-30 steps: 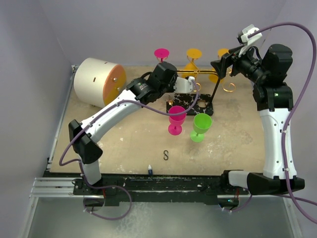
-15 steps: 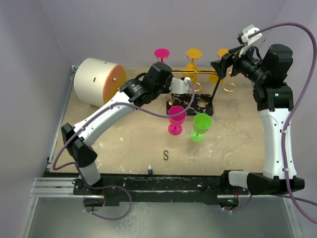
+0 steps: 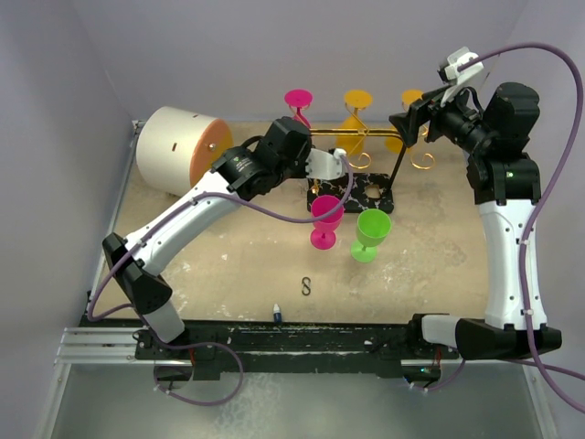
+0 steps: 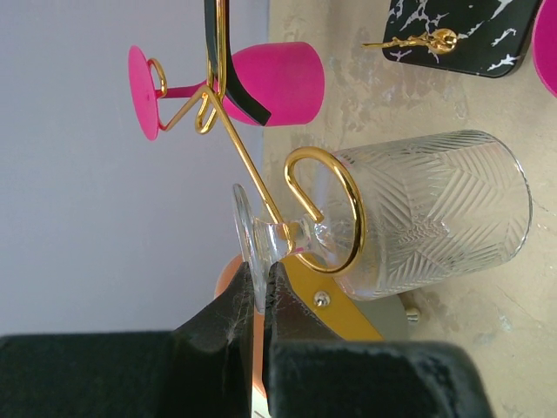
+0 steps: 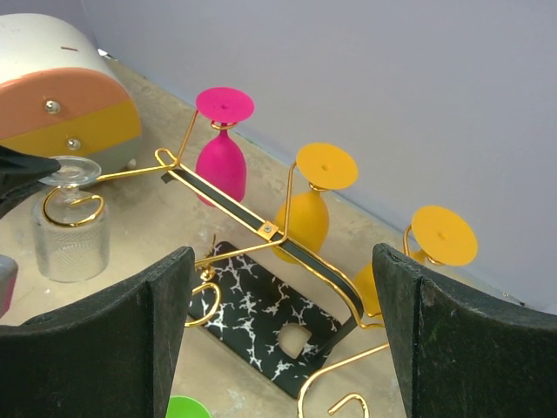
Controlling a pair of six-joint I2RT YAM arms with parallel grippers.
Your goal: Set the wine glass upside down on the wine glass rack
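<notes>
— Where is the wine glass [image 4: 426, 209] sitting?
— Upside down, its stem lying in a curled hook at the rack's [image 3: 352, 194] eight o'clock. The left gripper [image 4: 258, 280] is pinching its foot.
— And the right gripper [image 5: 280, 287]?
— It's hovering with fingers spread wide, at the rack's two o'clock.

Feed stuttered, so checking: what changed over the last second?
The left fingers, shut on the foot of the clear glass, shifted it slightly left at the rack, elbow swinging outward. The right fingers and the standing pink glass and green glass stayed put.
</notes>
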